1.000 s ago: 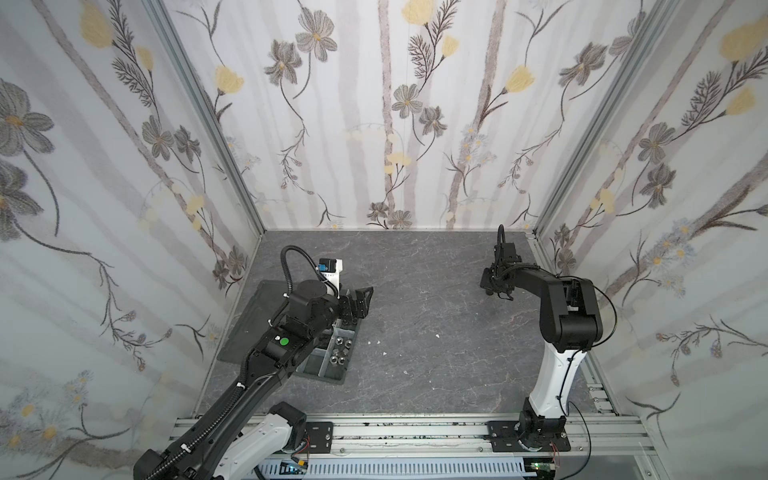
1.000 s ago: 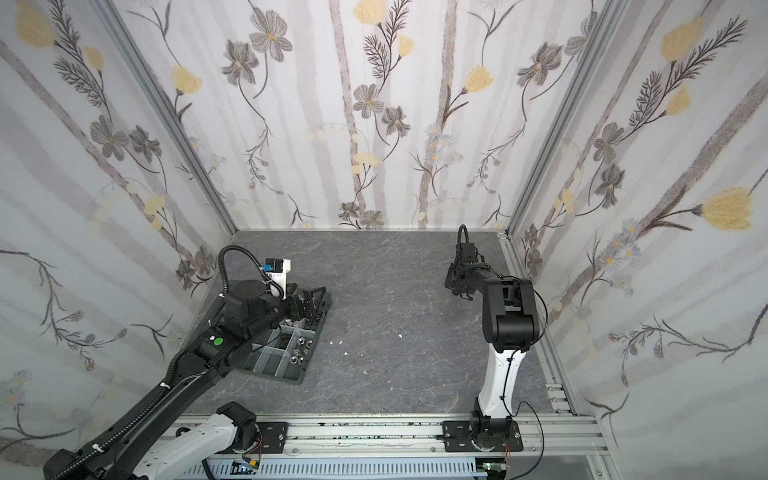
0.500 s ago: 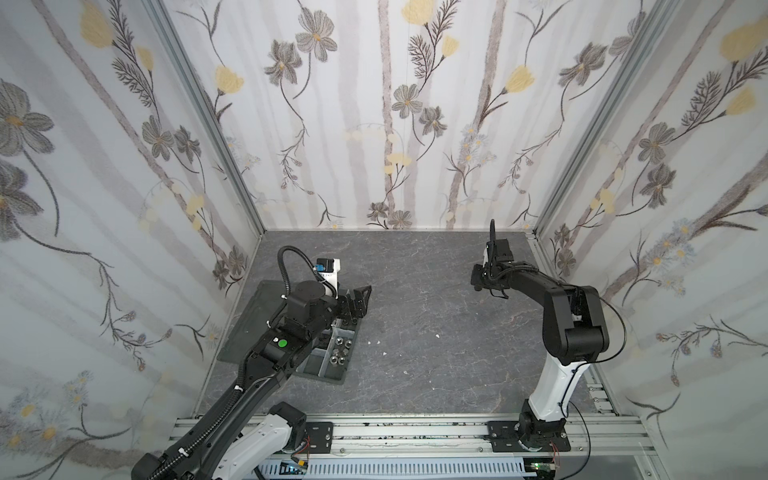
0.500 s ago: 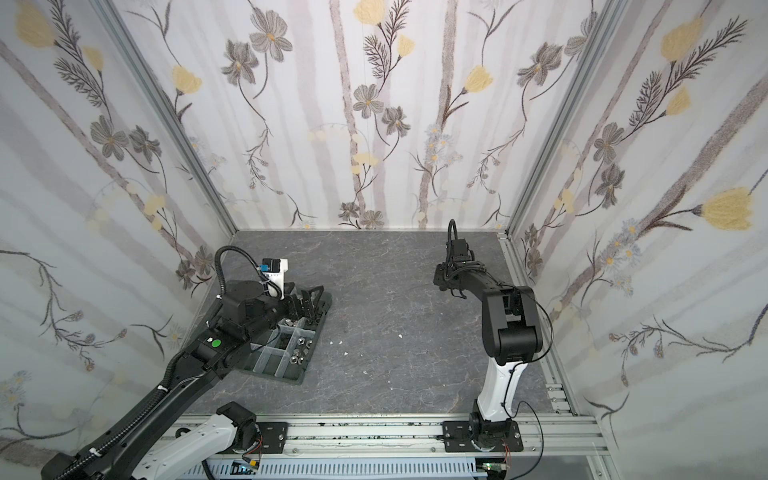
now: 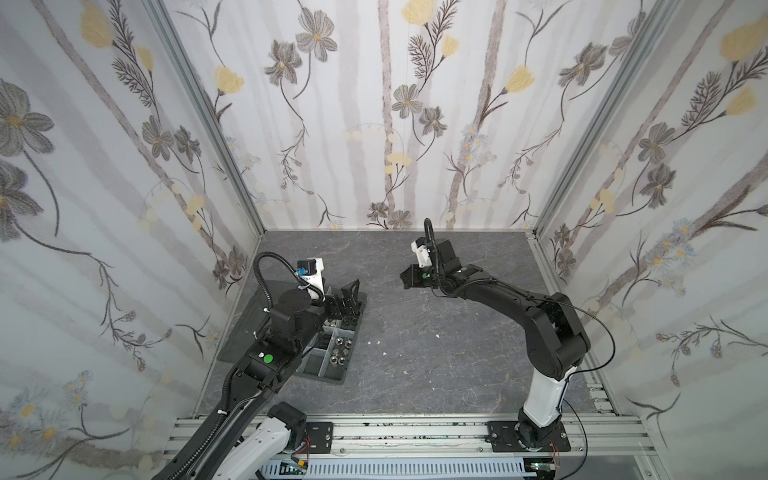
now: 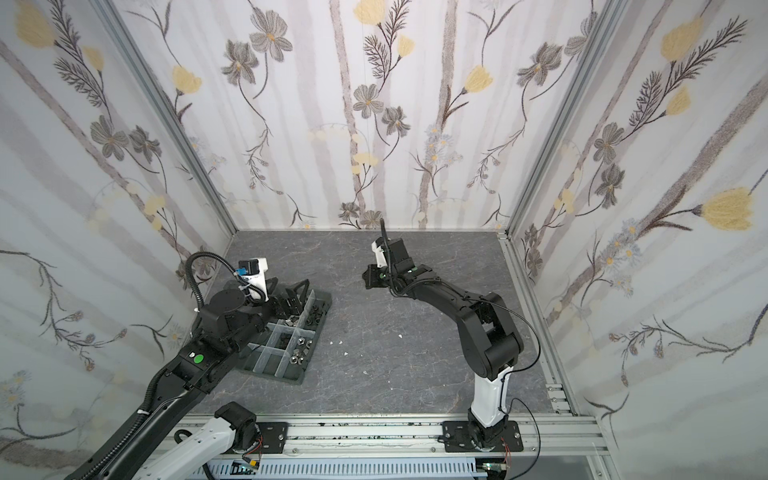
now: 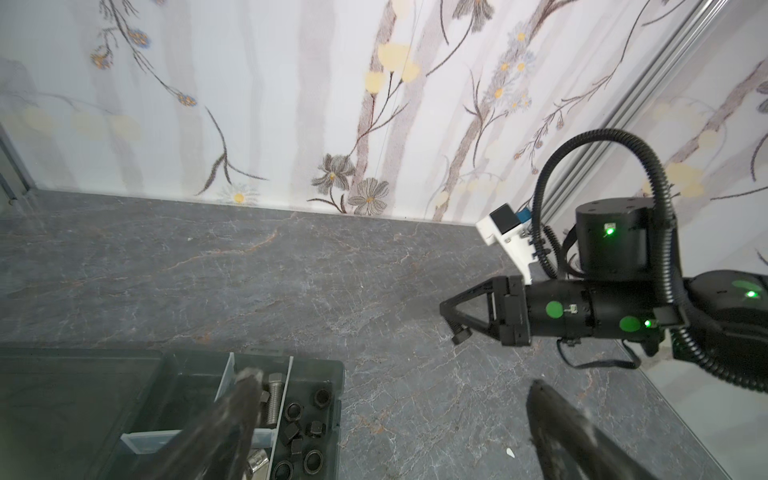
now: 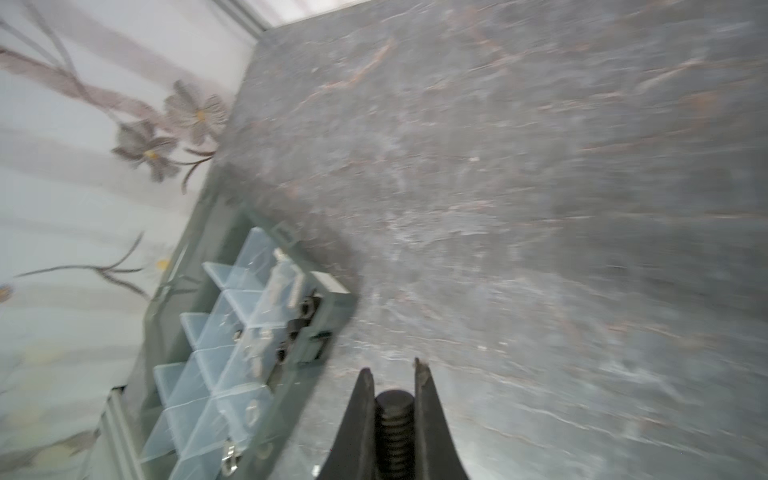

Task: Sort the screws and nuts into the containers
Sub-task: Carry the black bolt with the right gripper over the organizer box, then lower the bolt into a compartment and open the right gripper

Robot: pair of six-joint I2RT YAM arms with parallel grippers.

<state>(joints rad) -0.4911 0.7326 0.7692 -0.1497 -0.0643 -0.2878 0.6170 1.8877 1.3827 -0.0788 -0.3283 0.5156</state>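
The right gripper (image 5: pixel 409 277) is squeezed tight on one black screw (image 8: pixel 394 419), up over the bare table (image 5: pixel 415 374). In the left wrist view, one end of the screw pokes out under the fingers. The sorting tray (image 5: pixel 324 377) sits well apart from it, off to the robot's left, so the screw likely has to go that way. The left gripper (image 5: pixel 344 296) hangs spread wide over the tray's far end, holding nothing. It is much nearer the tray.

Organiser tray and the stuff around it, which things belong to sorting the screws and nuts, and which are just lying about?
Job: organiser tray; black screw, gripped; black nuts; silver nuts; silver screw.
Lying about: white flecks; flat lid panel.
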